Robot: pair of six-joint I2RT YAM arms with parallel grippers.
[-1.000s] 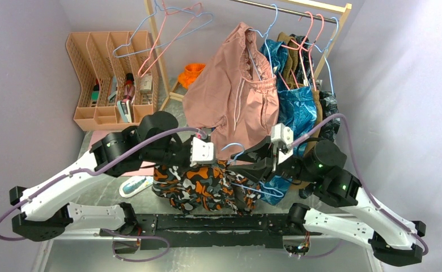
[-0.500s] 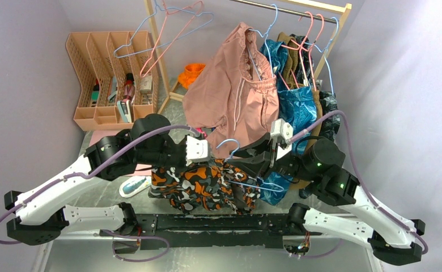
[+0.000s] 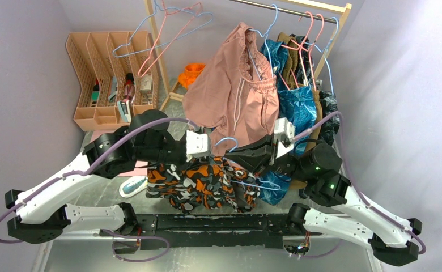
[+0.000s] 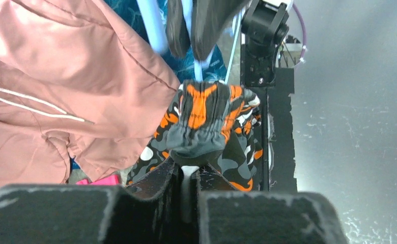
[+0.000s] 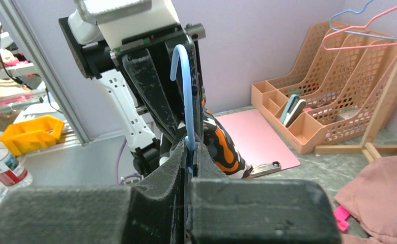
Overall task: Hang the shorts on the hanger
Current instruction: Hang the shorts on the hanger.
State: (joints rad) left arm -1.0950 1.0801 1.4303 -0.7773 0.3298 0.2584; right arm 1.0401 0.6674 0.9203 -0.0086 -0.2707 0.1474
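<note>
The shorts (image 3: 199,184), in an orange, black, white and grey blotch print, hang bunched just above the table's front edge. My left gripper (image 3: 212,153) is shut on their gathered waistband (image 4: 201,117), seen close in the left wrist view with the jaws (image 4: 189,165) pinching the fabric. The light-blue hanger (image 3: 226,141) stands hook-up between the two grippers, its lower frame (image 3: 259,186) running past the right side of the shorts. My right gripper (image 3: 238,154) is shut on the hanger's neck (image 5: 187,101), with the fingertips (image 5: 190,147) pressed against the wire.
A clothes rack behind holds a dusty-pink garment (image 3: 236,96), a blue leaf-print garment (image 3: 298,107) and pink hangers (image 3: 306,45). A pink file organiser (image 3: 108,73) stands at the back left, with a pink clipboard (image 5: 257,137) on the table before it. A white-and-teal object (image 3: 135,186) lies left of the shorts.
My right gripper has closed on the hanger's neck. The right gripper has drawn a little back and the left has risen a little, carrying hanger and shorts with them.
</note>
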